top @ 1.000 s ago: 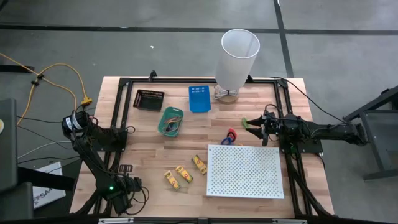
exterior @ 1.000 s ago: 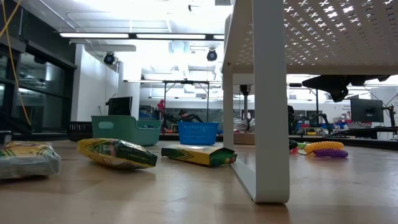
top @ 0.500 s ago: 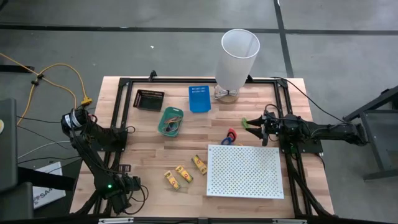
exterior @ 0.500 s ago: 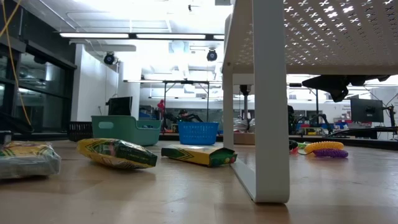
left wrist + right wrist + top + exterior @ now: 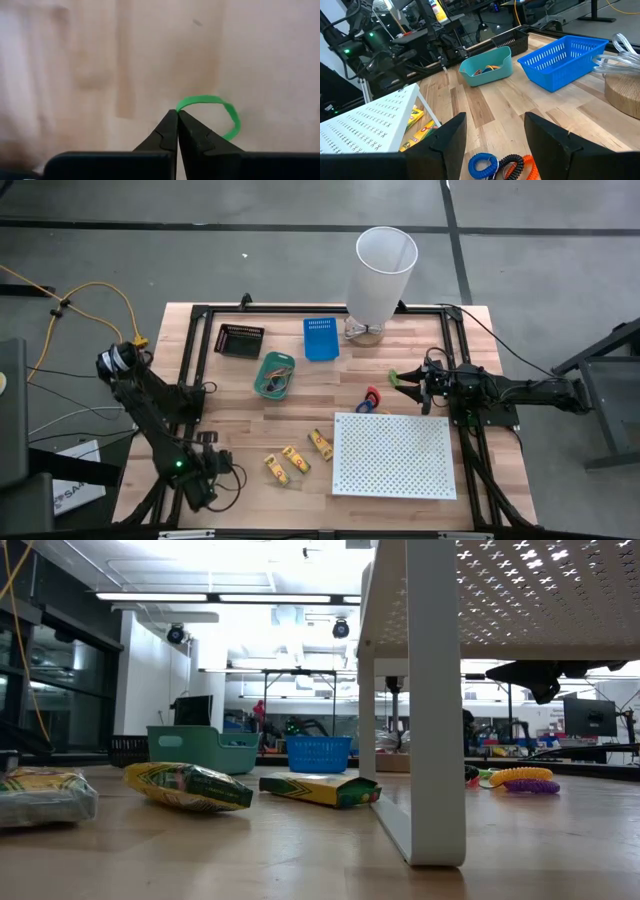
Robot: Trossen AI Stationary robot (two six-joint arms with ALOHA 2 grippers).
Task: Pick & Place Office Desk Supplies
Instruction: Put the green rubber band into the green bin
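Observation:
In the left wrist view my left gripper (image 5: 177,114) is shut on a thin green rubber-band loop (image 5: 222,107) over bare wood. The high view puts it at the table's near left corner (image 5: 213,475). Three yellow-and-red packs (image 5: 296,459) lie flat on the table, left of the white perforated board (image 5: 393,454). Small red and blue coiled items (image 5: 372,397) lie just beyond the board's far edge. My right gripper (image 5: 400,379) hangs open over the table's right part, its fingers wide apart (image 5: 495,130) with nothing between them. My left gripper pinches the green rubber band at one point of its loop (image 5: 178,109), between the very tips of the two fingers, which come at it from above. The rest of the loop curves away beyond the tips; I cannot tell whether it touches the table.
A teal bin holding coloured bands (image 5: 274,374), a blue basket (image 5: 320,337) and a black tray (image 5: 240,339) stand toward the far edge. The tall white bin (image 5: 382,272) rises at the far edge. Bare wood lies between the packs and the teal bin.
The left arm has swung: its upper link has moved toward the far edge, and its gripper has shifted a little toward the table's right. The right arm and the things on the table have kept still.

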